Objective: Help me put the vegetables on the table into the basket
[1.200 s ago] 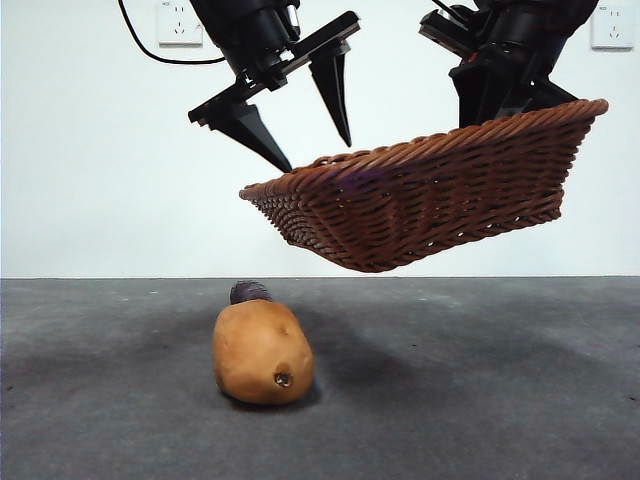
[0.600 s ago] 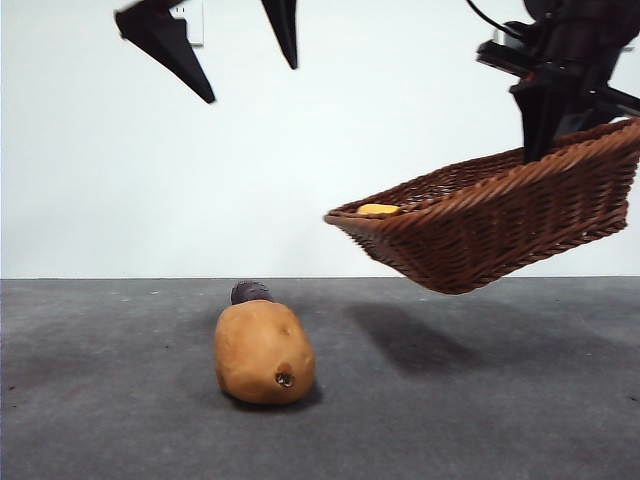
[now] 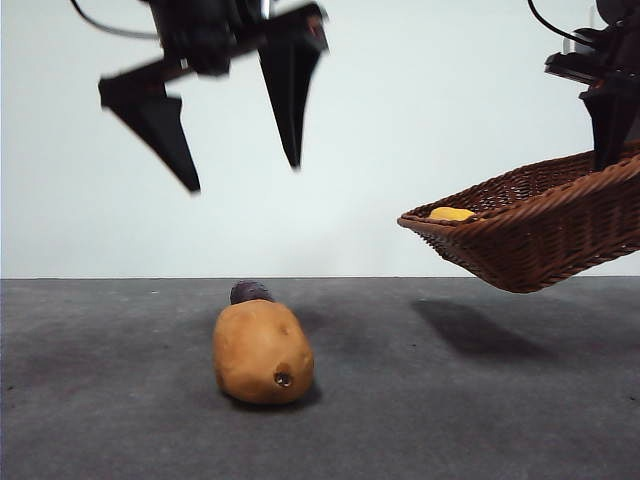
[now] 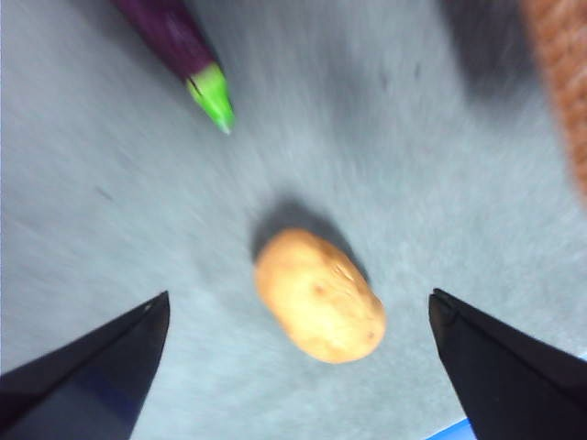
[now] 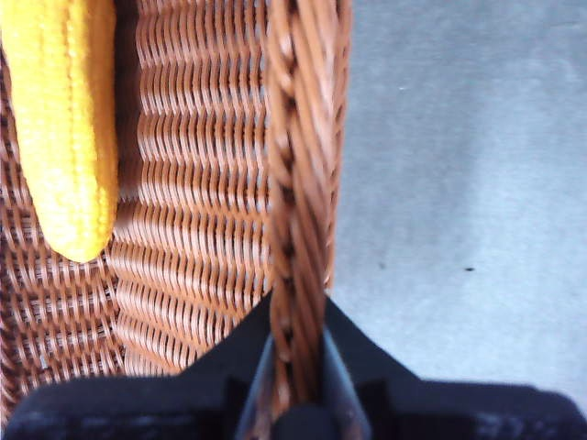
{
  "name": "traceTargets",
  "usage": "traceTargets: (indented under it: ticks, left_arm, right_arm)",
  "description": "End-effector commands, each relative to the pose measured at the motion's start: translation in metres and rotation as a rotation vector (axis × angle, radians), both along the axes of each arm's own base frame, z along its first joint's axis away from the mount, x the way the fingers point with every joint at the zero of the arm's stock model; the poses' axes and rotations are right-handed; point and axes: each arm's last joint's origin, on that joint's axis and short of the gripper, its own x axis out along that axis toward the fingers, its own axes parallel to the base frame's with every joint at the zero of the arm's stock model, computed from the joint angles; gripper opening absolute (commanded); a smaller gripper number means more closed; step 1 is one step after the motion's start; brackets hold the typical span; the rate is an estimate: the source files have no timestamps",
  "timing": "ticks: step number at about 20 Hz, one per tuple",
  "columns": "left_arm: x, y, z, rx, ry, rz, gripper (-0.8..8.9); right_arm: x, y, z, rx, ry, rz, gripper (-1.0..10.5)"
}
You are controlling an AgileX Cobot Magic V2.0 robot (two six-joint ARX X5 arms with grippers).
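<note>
The left pincer (image 3: 240, 178) hangs high above the dark grey, mottled matte tabletop (image 3: 480, 420), its 2 black pointed jaws spread wide with nothing between them. In the left wrist view the same pincer (image 4: 298, 316) frames the large tan-brown oval potato (image 4: 319, 295), which lies on the tabletop (image 4: 110, 211) well below and between the jaws, untouched. In the front view the potato (image 3: 263, 351) lies with its dark eye turned toward the camera, and the small dark purple eggplant-like vegetable (image 3: 249, 292) shows just behind it, mostly hidden. The left wrist view shows that purple vegetable (image 4: 170, 37) as a long piece with a bright green tip, lying apart from the potato. The right pincer (image 5: 298, 367) is clamped narrowly on the braided rim of the wide, shallow basket of dark reddish-brown woven wicker (image 5: 193, 183), with 1 jaw on either side of the rim. In the front view that pincer (image 3: 607, 150) holds the basket (image 3: 545, 235) in the air at the right edge, tilted so its near end dips, clear of the tabletop with a shadow beneath it. The yellow bumpy corn-like piece (image 5: 62, 119) lies inside the basket against the woven wall, and its top (image 3: 451, 213) peeks over the lower rim in the front view.
</note>
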Motion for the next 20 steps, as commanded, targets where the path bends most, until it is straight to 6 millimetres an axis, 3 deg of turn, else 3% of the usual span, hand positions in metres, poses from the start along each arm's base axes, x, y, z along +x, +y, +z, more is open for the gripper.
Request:
traceTargets:
  ticks: [1,7,20]
  left_arm:
    - [-0.002,-0.006,-0.021,-0.018,0.034,0.069,4.7]
    - [-0.01,-0.007,-0.058,-0.008,0.088,0.131,4.71]
    - [-0.01,-0.032,-0.107,0.095,0.161,0.103,4.78]
  right_arm:
    - [-0.002,-0.001,0.005,0.008,-0.021,0.016,-0.1]
    - [-0.002,-0.002,0.005,0.008,-0.027,0.015,-0.1]
    - [-0.002,-0.001,0.004,0.038,-0.02,0.026,-0.1]
